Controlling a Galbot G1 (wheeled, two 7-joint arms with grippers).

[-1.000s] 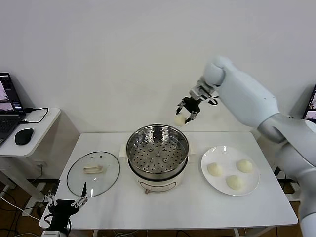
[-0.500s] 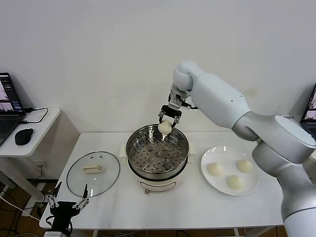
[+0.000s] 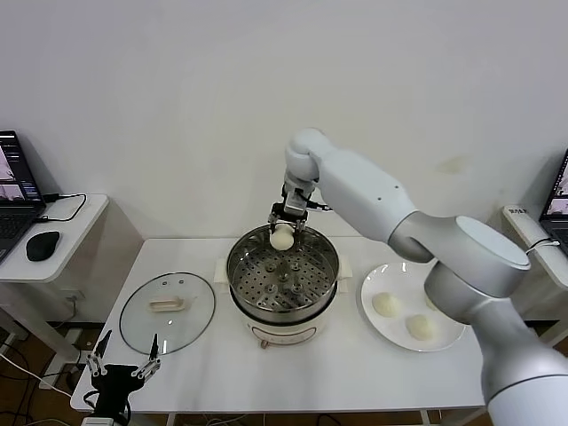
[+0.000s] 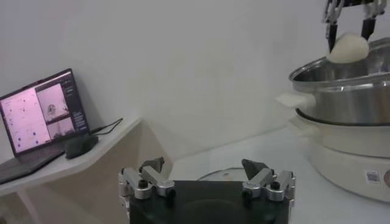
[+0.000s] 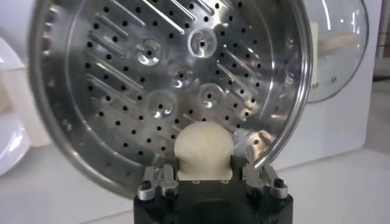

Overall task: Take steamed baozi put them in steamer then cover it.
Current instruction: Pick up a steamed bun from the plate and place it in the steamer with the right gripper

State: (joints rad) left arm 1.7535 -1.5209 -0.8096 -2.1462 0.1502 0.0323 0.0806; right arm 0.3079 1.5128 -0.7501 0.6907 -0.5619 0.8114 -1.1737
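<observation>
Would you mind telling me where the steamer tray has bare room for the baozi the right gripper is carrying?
The whole perforated tray of the steamer is bare, so any spot works. The right gripper holds the baozi above its far rim. The plate holds three buns with room between them.
</observation>
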